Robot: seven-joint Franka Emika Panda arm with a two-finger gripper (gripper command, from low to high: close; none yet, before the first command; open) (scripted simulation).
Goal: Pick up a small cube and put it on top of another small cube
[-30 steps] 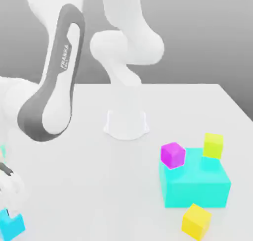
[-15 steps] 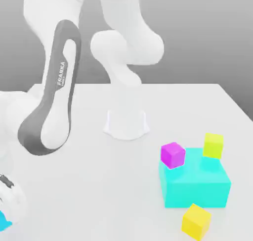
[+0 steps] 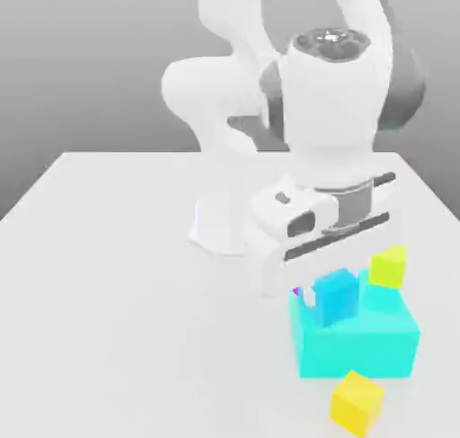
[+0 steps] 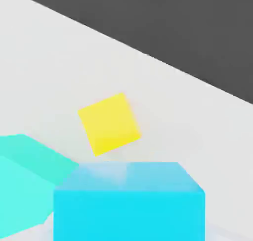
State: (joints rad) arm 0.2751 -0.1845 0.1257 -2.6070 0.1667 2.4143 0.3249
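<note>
small cube [image 3: 336, 295]: held above large cyan block [image 3: 359, 342], exterior view's right, beside a magenta sliver
gripper [image 3: 325, 294]: clamped tight on the cube's side faces
handling: likely light, rigid, smooth; flat opposite sides suit the grip

So the layout: the arm's base [image 3: 229, 225] sits near the back middle of the table [image 3: 108, 292]. The big block [image 3: 359, 342] is toward the exterior view's right, in front of the base. The gripper [image 3: 325, 299] hangs right over the block's back-left corner, with the small cube [image 3: 336, 296] between its fingers — above the block's top. One cube [image 3: 388, 267] sits on the block's back-right corner. Another cube [image 3: 357, 400] lies on the table just in front of the block — touching or not, can't tell.
</note>
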